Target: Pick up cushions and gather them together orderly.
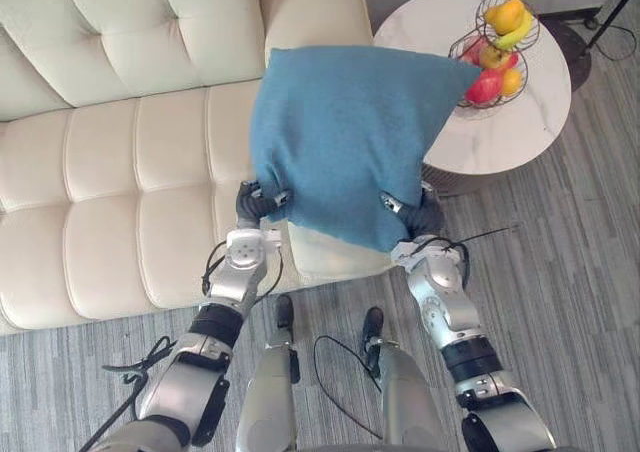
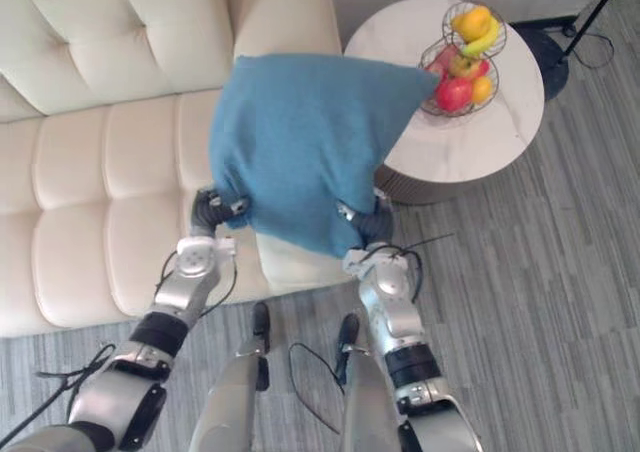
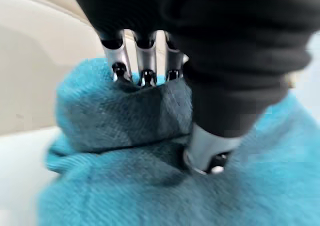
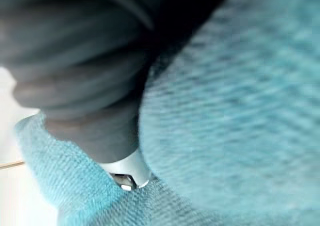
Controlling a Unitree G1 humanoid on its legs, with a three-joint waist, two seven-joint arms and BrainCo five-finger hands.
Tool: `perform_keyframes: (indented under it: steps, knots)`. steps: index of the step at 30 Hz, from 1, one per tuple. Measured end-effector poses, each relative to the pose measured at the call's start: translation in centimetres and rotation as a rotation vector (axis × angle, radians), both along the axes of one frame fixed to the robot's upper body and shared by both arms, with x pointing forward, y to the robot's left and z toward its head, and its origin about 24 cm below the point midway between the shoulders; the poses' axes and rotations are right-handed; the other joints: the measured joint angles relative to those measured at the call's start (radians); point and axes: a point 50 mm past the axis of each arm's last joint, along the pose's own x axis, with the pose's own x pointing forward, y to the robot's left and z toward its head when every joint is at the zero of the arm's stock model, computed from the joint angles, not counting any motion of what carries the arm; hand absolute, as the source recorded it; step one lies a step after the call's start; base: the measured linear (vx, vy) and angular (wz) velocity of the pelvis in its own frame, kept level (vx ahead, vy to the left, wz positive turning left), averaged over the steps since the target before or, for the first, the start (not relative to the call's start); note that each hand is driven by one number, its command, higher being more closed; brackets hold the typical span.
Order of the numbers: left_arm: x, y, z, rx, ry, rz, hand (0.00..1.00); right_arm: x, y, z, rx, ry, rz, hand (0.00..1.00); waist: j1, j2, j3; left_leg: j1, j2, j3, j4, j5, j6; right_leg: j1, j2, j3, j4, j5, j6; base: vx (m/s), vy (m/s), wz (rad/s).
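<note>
We have the blue cushion (image 1: 345, 137) up in the air, held out in front of us between both hands. It hangs over the right end of the cream sofa (image 1: 110, 172), and its upper right corner reaches across the edge of the round white tabletop (image 1: 490, 132).

The left hand (image 1: 262, 202) has the cushion's lower left corner. In the left wrist view the fingers (image 3: 120, 61) dig into a fold of the cloth from one side and the thumb (image 3: 205, 151) presses in from the other, so that corner is pinched tight.

The right hand (image 1: 425, 215) is at the lower right edge. Its thumb (image 4: 127, 171) is sunk into the fabric, the cloth bulges round it, and the dark cover sits right against the cushion, so we read that hand as clamped on too.

On the tabletop stands a two-tier wire basket (image 1: 482, 8) with yellow, orange and red fruit (image 1: 486, 84), just beside the cushion's corner. Grey plank floor (image 1: 560, 272) runs under it all.
</note>
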Motion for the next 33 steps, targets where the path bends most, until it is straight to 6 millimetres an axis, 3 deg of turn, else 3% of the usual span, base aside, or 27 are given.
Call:
perform_keyframes:
  steps: [6,10,13,22,27,30,32,33]
  knots:
    - [-3.6,-1.4,-1.1,-0.076,-0.031,-0.076,1.0,-3.9,-1.4,-2.8,0.019,0.061,-0.035,1.0,-0.001,0.0,-0.007,0.144,-0.024,0.01,-0.079,-0.003,0.001,0.104,-0.025,-0.003,0.012,-0.045,0.014,0.07,0.013,0.04]
    - [-5.6,-1.9,-1.8,-0.147,-0.031,-0.08,1.0,-5.4,-1.7,-3.6,0.025,0.081,-0.042,1.0,-0.004,0.001,-0.02,0.198,-0.035,0.021,-0.113,0.0,0.003,0.144,-0.028,0.0,-0.003,-0.053,0.022,0.11,0.023,-0.05]
    - [-8.2,-2.0,-3.4,-0.237,0.018,-0.075,1.0,-7.6,-1.9,-4.4,0.038,0.107,-0.036,1.0,-0.01,0.001,-0.089,0.269,-0.04,0.021,-0.154,0.0,0.003,0.22,-0.027,-0.008,-0.046,-0.059,0.032,0.13,0.02,0.04]
    - [-11.9,-1.7,-3.5,-0.292,0.002,-0.103,1.0,-11.2,-1.9,-4.4,0.051,0.09,-0.033,1.0,-0.012,0.004,-0.186,0.374,-0.046,-0.003,-0.182,-0.004,0.007,0.358,-0.026,-0.034,-0.111,-0.065,0.041,0.06,0.002,0.09]
    - [-14.1,-2.1,-4.5,-0.317,0.047,-0.109,1.0,-13.1,-2.3,-5.1,0.042,0.123,-0.052,1.0,-0.008,0.002,-0.208,0.39,-0.045,-0.02,-0.099,-0.062,0.009,0.428,-0.029,-0.047,-0.12,-0.074,0.052,-0.03,0.005,0.1]
    - [-14.5,-2.2,-5.0,-0.324,0.069,-0.111,1.0,-13.6,-2.2,-4.8,0.02,0.116,-0.053,1.0,-0.009,0.003,-0.207,0.317,-0.046,-0.062,0.043,-0.125,-0.001,0.438,-0.041,-0.088,-0.074,-0.102,0.05,-0.08,-0.005,0.4]
    - [-14.6,-2.2,-5.0,-0.334,0.07,-0.111,1.0,-13.6,-2.2,-4.6,0.02,0.105,-0.061,1.0,-0.009,0.004,-0.207,0.272,-0.047,-0.085,0.098,-0.152,-0.027,0.421,-0.055,-0.118,-0.03,-0.12,0.045,-0.08,-0.011,0.55]
    - [-14.5,-2.3,-4.9,-0.347,0.068,-0.112,1.0,-13.5,-2.3,-4.4,0.021,0.097,-0.07,1.0,-0.01,0.004,-0.21,0.248,-0.03,-0.056,0.101,-0.173,-0.014,0.408,-0.069,-0.149,-0.009,-0.125,0.041,-0.08,0.014,0.81]
